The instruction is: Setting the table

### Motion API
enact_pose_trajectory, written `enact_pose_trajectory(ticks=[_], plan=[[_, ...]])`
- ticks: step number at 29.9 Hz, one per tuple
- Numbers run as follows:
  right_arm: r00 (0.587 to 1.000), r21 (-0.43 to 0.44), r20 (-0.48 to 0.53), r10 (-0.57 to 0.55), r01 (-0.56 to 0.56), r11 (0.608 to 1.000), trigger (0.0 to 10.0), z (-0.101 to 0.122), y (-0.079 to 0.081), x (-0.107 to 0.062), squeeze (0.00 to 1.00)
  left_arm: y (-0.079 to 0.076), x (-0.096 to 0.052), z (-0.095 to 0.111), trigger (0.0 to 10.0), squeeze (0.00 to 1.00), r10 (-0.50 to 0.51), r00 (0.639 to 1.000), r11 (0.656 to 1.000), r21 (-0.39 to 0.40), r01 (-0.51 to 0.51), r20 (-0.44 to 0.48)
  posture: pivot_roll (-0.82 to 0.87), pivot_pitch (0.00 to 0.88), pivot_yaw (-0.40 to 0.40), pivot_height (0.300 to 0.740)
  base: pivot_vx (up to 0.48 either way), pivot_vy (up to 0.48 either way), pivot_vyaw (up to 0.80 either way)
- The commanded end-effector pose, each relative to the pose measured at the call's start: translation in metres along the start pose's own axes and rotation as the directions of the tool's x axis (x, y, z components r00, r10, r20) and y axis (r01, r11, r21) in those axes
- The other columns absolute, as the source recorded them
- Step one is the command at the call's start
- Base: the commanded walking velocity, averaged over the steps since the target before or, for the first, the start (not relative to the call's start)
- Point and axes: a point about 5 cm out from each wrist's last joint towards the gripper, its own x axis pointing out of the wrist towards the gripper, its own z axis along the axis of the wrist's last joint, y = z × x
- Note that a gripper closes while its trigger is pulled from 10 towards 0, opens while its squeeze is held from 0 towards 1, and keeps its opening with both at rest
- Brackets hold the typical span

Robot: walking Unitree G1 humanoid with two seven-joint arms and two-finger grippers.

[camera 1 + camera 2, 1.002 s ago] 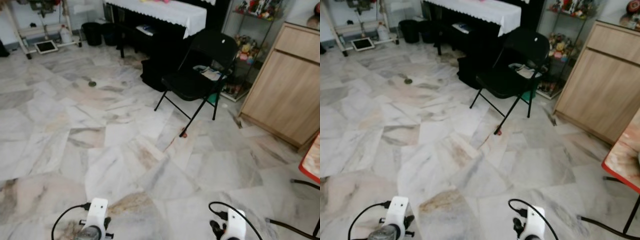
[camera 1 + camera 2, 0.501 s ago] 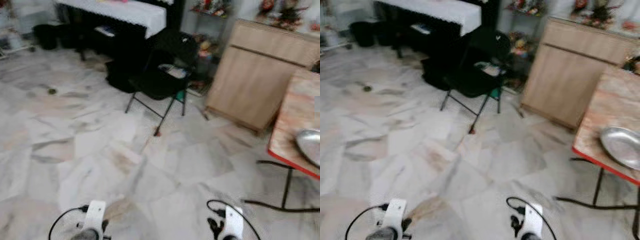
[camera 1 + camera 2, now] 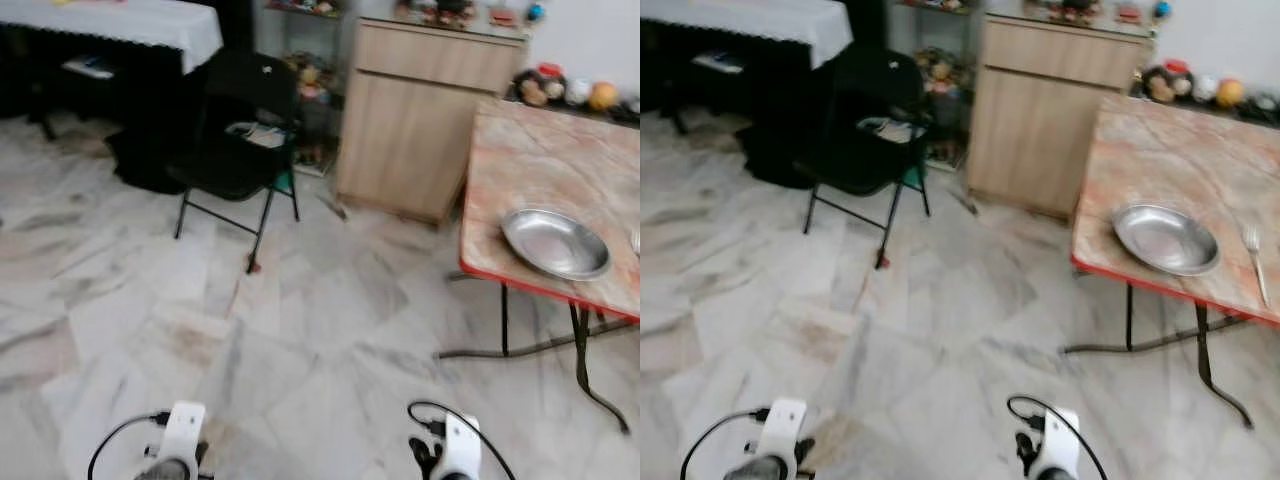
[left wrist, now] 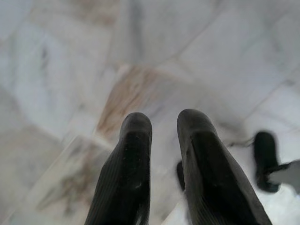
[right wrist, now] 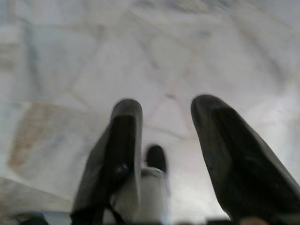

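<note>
A table (image 3: 540,160) with a marbled pink top and a red edge stands at the right on thin black legs. Near its front edge lies a round metal plate (image 3: 555,243), and a fork (image 3: 1255,262) lies to the plate's right. Both arms hang low over the marble floor, well short of the table, with their white wrists at the lower edge of the eye views. My left gripper (image 4: 164,124) has a narrow gap between its fingers and holds nothing. The fingers of my right gripper (image 5: 164,110) are spread wide over bare floor.
A black folding chair (image 3: 235,150) stands at the left with papers on its seat. A wooden cabinet (image 3: 420,110) stands against the far wall beside the table. A dark table with a white cloth (image 3: 110,20) is at the far left. Marble floor lies between me and the table.
The whole view has swung to the right, so the camera turned. The table with the plate and fork has come further into view. Both arms hang as before.
</note>
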Motion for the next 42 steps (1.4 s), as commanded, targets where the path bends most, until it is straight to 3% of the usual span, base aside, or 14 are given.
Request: enact_pose_trajectory(ticks=[1,26,42], plan=[[1.0,0.002,0.011,0.009,-0.009,1.0,10.0,0.0035,0.0042,0.0015,0.0,0.0008,-0.0015,-0.0074,10.0,0.0,-0.001,1.0,1.0,0.023,0.002,-0.03,0.06,0.0,-0.035,0.74,0.0,0.0,-0.68],[1.0,-0.003,0.012,0.014,-0.014,1.0,10.0,0.0042,0.0033,0.0015,0.0,-0.0006,-0.0014,-0.0074,10.0,0.0,0.003,1.0,1.0,0.014,-0.003,-0.028,0.06,0.0,-0.041,0.74,0.0,0.0,-0.66],[1.0,0.007,0.014,0.018,-0.018,1.0,10.0,0.0043,0.0048,0.0017,0.0,0.0023,-0.0017,-0.0089,10.0,0.0,0.02,0.999,1.0,0.014,-0.019,-0.038,0.06,0.0,-0.037,0.74,0.0,-0.065,0.0]])
